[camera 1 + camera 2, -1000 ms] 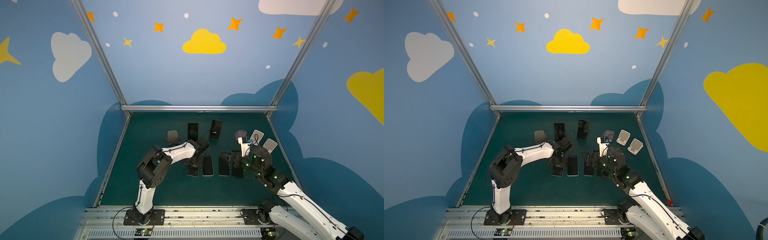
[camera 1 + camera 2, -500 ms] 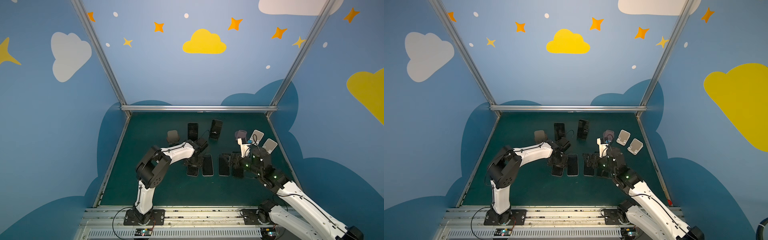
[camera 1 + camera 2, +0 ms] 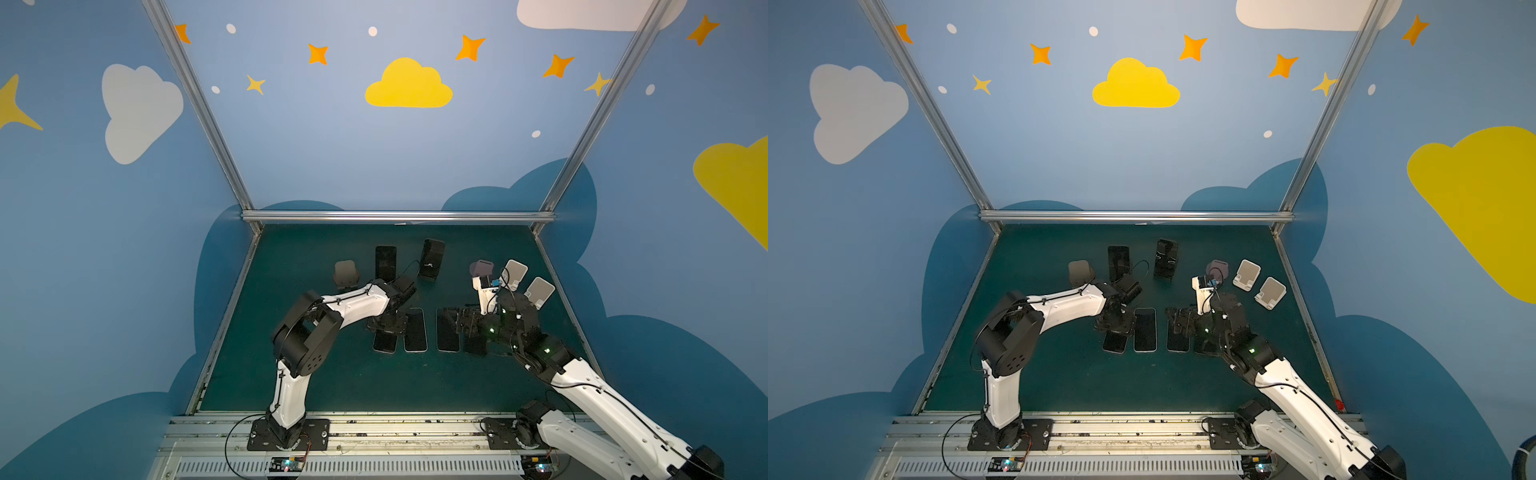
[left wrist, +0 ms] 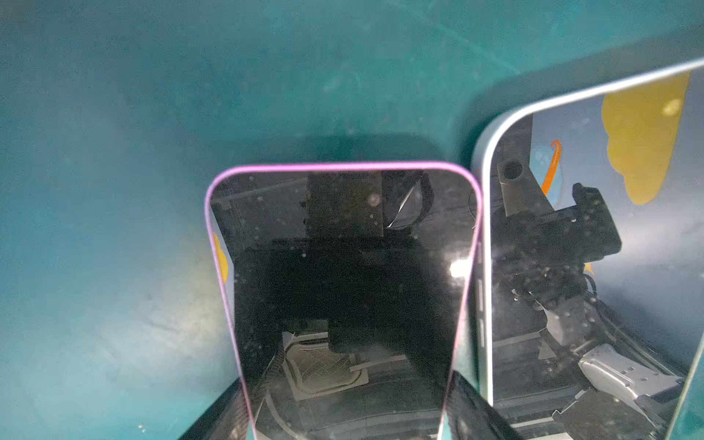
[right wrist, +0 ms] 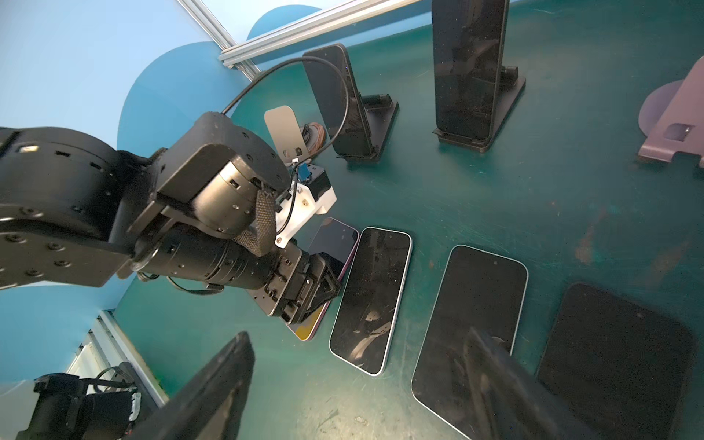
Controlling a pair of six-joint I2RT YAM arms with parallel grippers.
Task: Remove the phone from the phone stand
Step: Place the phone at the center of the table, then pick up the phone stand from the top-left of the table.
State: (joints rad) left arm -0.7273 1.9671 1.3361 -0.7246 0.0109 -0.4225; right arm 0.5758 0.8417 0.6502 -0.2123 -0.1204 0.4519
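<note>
- A grey stand [image 3: 345, 273], left of centre in a top view, stood empty.
- The left claw [image 3: 388, 327] sat low over a purple-edged phone [image 4: 343, 285]. This phone lay flat on the worktop [image 3: 332, 386] at the left end of a row of four.
- Its fingers [image 4: 224, 413] flanked the phone's long edges. Whether they pressed on it or stood free could not be told.
- This looked like the set-down step. The next move probably called for a straight lift clear, without nudging the silver-edged phone [image 4: 571, 266] just beside it.
- Above centre, a left standing phone [image 3: 385, 262] and a right standing phone [image 3: 431, 258] each leaned on a dark stand, likely the next targets.
- The right claw [image 5: 360, 333] hung over the row's right half, fingers wide apart and holding nothing.
- At the right, a purple stand [image 3: 481, 268] and two white stands [image 3: 515, 272] were empty.
- No brand or writing was readable. A pale mark on the right standing phone was too small to make out.
</note>
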